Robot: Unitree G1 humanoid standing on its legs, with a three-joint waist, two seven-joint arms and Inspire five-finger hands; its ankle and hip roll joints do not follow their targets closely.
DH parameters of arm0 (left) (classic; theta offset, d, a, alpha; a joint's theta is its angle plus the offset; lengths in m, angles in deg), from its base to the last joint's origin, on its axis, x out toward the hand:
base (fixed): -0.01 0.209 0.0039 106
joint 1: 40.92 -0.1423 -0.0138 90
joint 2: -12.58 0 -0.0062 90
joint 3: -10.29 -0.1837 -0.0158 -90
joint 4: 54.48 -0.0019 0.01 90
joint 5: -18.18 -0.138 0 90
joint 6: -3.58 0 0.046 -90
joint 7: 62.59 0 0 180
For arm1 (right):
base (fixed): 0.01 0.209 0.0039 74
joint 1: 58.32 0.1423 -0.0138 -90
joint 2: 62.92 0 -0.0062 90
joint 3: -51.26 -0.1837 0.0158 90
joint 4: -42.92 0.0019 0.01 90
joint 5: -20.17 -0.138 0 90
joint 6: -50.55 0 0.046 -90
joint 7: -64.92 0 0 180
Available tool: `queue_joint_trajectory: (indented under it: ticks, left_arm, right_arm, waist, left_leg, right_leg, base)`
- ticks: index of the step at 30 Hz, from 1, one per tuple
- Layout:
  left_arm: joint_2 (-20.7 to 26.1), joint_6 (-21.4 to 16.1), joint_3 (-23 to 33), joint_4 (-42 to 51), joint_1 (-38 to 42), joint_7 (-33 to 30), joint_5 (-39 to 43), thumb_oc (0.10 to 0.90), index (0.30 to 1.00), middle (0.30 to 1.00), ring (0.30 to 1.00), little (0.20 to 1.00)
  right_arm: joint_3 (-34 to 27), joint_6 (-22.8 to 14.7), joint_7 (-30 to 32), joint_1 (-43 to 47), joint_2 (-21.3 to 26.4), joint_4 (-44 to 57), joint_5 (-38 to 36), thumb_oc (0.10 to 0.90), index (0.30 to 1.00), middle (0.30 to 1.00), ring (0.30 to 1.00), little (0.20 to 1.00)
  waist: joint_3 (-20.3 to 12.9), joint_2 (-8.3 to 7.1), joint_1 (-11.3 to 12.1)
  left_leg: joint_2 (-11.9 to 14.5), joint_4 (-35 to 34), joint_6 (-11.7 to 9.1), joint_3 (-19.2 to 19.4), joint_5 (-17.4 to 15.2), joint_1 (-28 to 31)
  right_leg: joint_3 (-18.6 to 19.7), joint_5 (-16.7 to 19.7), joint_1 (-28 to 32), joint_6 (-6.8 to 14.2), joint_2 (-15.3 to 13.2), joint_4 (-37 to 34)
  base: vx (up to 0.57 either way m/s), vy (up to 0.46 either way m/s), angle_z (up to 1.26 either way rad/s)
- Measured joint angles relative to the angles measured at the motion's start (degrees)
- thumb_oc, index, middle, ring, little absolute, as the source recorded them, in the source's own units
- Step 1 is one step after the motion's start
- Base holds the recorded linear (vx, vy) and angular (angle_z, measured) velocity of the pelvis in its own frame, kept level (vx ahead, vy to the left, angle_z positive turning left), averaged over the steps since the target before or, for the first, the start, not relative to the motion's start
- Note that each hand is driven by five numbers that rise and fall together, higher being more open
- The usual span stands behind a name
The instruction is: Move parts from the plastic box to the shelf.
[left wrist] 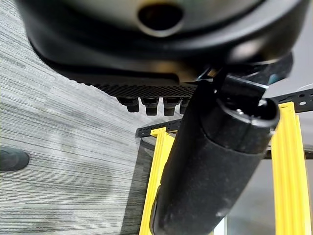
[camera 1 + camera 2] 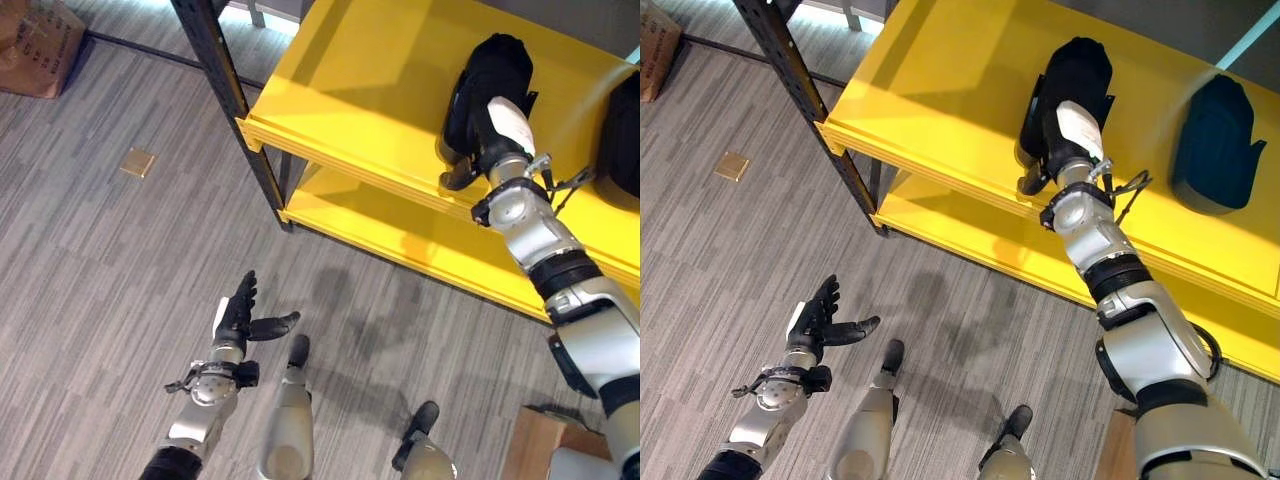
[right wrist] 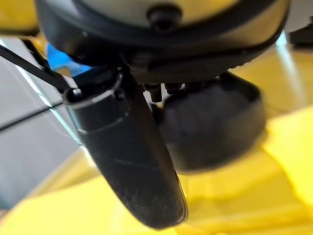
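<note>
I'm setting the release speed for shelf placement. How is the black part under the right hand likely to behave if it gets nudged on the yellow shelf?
The black part looks like rigid moulded plastic, so it should hold its shape. Lying low and broad on the smooth yellow shelf, it would probably slide rather than roll or tip. The right hand is moving over it, its fingers hidden.

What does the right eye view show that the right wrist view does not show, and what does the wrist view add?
The right eye view shows the whole scene: the left hand open over the grey floor, a second dark part lying further along the yellow shelf, and the lower shelf level. The right wrist view adds a close look past the thumb at the side of the black part, which rests on the shelf. Both show the right hand at that black part on the yellow shelf.
</note>
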Motion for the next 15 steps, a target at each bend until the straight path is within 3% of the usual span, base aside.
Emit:
queue_joint_trajectory:
  ticks: [4,15]
  left_arm:
    - [0.02,0.0,0.66,0.01,0.16,-0.22,-0.07,0.9,1.0,1.0,1.0,1.0]
    - [0.02,0.34,2.62,0.02,-0.35,-1.58,-0.56,0.9,1.0,1.0,1.0,1.0]
  right_arm:
    - [-0.12,0.07,0.37,-0.11,0.08,3.56,0.03,0.9,1.0,1.0,1.0,1.0]
    - [-8.01,0.39,3.02,-4.57,0.89,21.04,3.09,0.9,1.0,1.0,1.0,1.0]
  waist:
    - [-0.01,-0.5,-0.22]
    - [0.02,-1.98,-1.78]
  left_leg:
    - [0.02,0.03,0.04,0.19,-0.02,0.0]
    - [0.12,0.01,0.11,0.54,-0.05,0.01]
  right_leg:
    - [0.41,0.63,-0.21,-0.15,0.02,-0.04]
    - [0.92,0.86,-0.53,-0.22,0.02,-0.07]
  base:
    - [0.0,0.0,-0.01]
    - [0.0,-0.001,-0.01]
